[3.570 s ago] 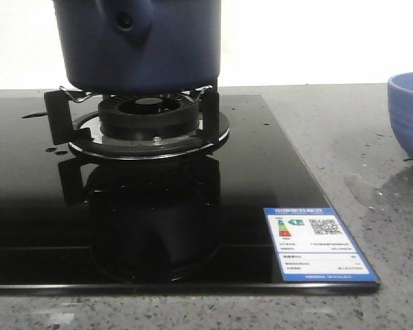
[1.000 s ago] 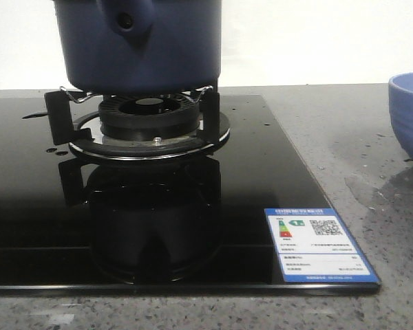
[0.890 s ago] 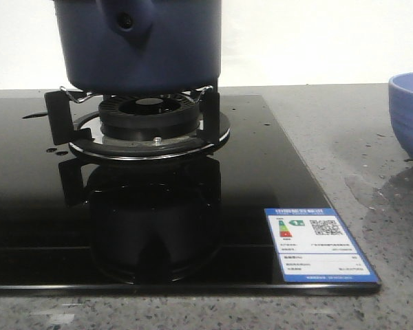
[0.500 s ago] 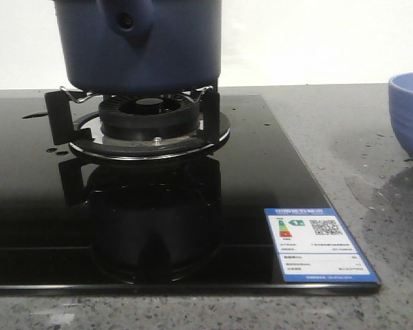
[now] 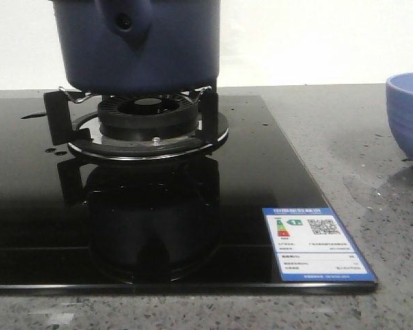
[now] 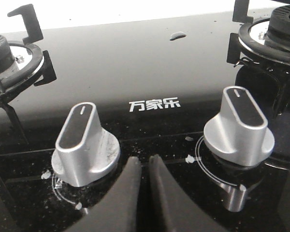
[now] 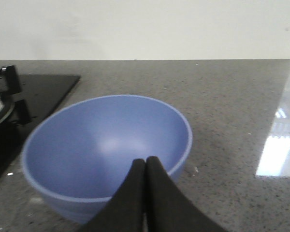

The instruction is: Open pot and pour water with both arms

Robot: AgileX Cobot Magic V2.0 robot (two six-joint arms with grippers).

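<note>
**Pot on the burner, both grippers clenched and empty**

The pot sits on the burner grate at the upper left of the front view, its top cut off by the frame, so the lid cannot be seen. It looks like a thick-walled, rigid vessel, and if it carries water it is probably heavy and prone to sloshing. The matte sides should give fair friction but are too wide to pinch; the handle mount facing the camera is the likelier hold.

The left gripper hangs with fingers pressed together, grasping nothing, above the glossy black glass cooktop between two silver knobs. The right gripper is likewise clenched on nothing, over the periwinkle bowl.

The cooktop rests on a speckled grey stone counter; a plain white wall stands behind. An energy label sits at the lower right corner of the glass.
</note>
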